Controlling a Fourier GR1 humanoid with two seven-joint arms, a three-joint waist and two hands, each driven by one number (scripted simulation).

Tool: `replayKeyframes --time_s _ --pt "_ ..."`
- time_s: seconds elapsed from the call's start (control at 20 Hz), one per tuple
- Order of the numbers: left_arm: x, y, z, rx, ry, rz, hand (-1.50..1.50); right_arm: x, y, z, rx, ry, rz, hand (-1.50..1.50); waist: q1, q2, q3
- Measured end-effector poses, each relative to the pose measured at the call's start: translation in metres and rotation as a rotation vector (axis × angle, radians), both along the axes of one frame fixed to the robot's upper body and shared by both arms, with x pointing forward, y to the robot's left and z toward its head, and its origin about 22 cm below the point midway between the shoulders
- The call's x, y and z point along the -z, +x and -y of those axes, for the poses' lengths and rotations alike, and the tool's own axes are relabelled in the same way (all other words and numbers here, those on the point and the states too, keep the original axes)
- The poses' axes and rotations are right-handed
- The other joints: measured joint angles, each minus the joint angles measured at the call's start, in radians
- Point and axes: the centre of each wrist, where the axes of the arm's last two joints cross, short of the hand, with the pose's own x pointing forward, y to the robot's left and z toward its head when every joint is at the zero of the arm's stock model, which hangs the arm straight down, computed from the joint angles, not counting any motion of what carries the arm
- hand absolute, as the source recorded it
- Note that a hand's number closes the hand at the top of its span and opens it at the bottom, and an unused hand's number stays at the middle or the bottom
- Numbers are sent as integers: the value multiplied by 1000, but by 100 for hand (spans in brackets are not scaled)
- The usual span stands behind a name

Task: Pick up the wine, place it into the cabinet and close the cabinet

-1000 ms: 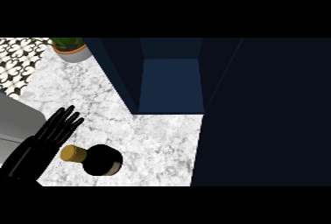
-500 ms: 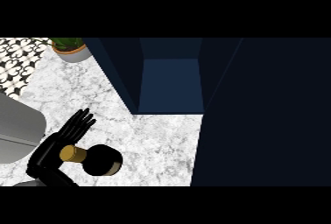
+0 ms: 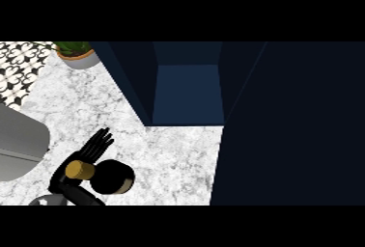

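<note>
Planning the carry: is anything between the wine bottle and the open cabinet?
Nothing visible: only bare counter lies between the wine bottle and the open cabinet; the potted plant stands well off to the left.

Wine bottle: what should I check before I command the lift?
1. Wine bottle on the counter: ok.
2. Left robot hand beside the bottle's neck: ok.
3. Fingers curled round the bottle: not ok; they look straight.
4. Cabinet open: ok.
5. Counter between bottle and cabinet free of things: ok.
6. Right robot hand out of the way: cannot tell; it is out of view.
</note>
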Motion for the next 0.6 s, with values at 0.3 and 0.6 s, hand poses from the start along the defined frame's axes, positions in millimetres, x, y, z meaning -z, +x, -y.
replayKeyframes --time_s 0.3,0.6 --pt "18 -3 5 8 14 -40 -150 1 -2 -3 -3 9 -8 -150 1 -1 0" --pt "31 -1 8 2 -39 -101 -150 -3 0 -1 2 -11 -3 -150 -4 1 0"
